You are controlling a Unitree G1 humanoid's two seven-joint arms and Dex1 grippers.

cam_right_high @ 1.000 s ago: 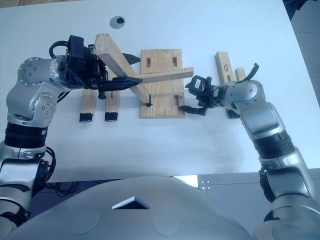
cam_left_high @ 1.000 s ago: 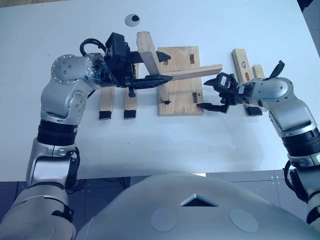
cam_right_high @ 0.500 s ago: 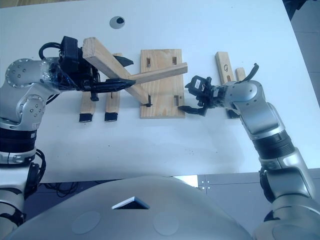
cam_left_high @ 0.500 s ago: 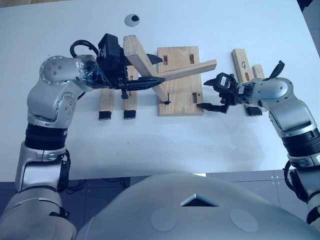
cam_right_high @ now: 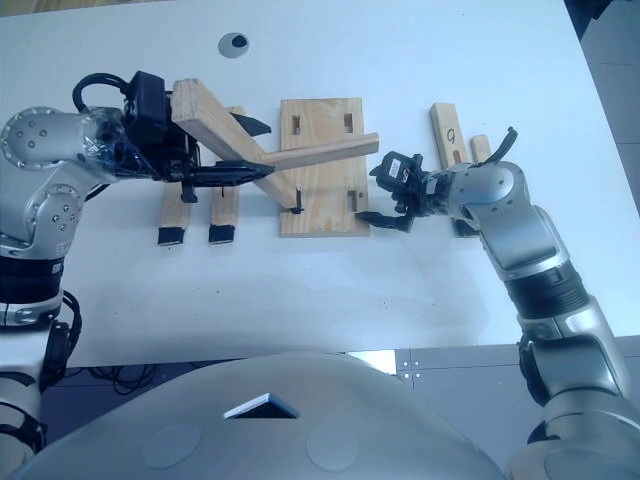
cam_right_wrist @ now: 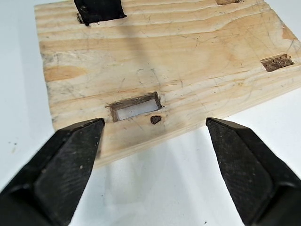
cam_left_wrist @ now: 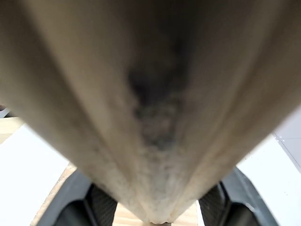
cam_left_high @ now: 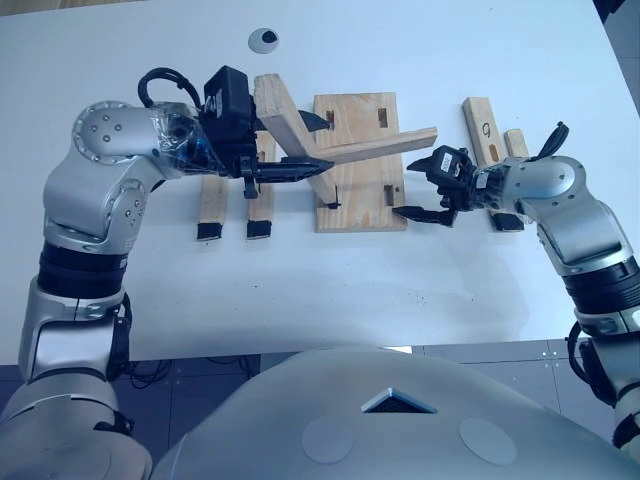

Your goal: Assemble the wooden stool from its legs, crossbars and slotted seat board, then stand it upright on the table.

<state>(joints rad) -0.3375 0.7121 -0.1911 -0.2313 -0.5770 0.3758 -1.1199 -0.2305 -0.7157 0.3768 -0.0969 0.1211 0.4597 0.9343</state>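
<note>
One leg (cam_left_wrist: 155,94) (blurred) half-hides the left fingers (cam_left_wrist: 70,209).

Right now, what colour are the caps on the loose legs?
Black caps, clearest in the left eye view.

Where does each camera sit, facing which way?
Eye views: on the head, facing down over the table; left arm and right arm show.
Left wrist view: faces the leg piece clamped in the left gripper.
Right wrist view: looks between the fingers of the open right gripper at the seat board.
Shared: the seat board, in eye and right wrist views.
</note>
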